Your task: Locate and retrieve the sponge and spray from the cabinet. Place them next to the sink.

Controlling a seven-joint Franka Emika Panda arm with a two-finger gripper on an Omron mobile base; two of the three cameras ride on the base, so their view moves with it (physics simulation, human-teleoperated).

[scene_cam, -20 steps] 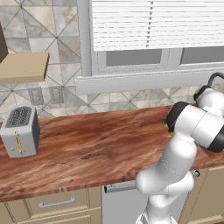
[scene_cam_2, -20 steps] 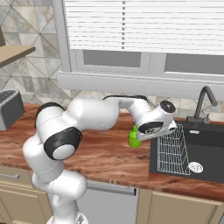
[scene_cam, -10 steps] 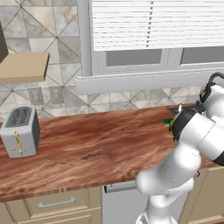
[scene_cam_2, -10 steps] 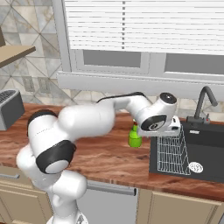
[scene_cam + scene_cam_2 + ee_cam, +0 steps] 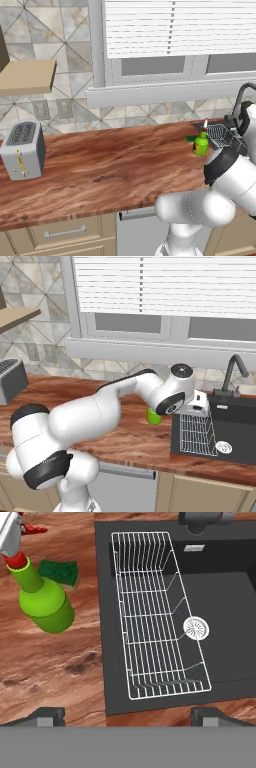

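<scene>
Now the spray (image 5: 44, 604) stands upright on the counter (image 5: 55, 662) just beside the sink (image 5: 220, 587), at its 9 o'clock. Behind it, at 12, lies the sponge (image 5: 60, 572). Gripper (image 5: 127, 716) fingers are released, grasping nothing, above the rack (image 5: 155, 617).

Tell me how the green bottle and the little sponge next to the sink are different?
The spray stands upright and tall; the sponge lies flat and low. The spray is bright green with a red-and-white nozzle; the sponge is dark green on top with a yellow edge. Both sit on the wooden counter beside the sink, and neither is held.
</scene>
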